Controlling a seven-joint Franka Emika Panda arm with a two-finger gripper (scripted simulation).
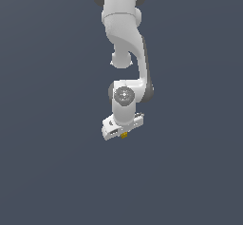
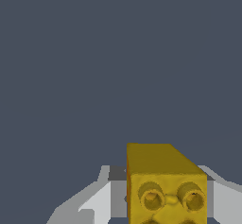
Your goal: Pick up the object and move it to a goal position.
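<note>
The white tool [image 1: 121, 132] pinches the small mustard-yellow studded plastic block [image 2: 165, 185] between its fingers, so the block hangs just beneath the wrist, apparently held that way for carrying toward the goal.

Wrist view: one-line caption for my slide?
Studded yellow block sits between the pincer fingers against a plain grey background.

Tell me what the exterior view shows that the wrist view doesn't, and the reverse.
Only the exterior view shows the whole white arm reaching down, with the block as a yellow speck under the gripper. Only the wrist view shows the block close up: its round studs and long yellow side, with grey gripper fingers on either side. Both share the block at the gripper and the plain dark background.
</note>
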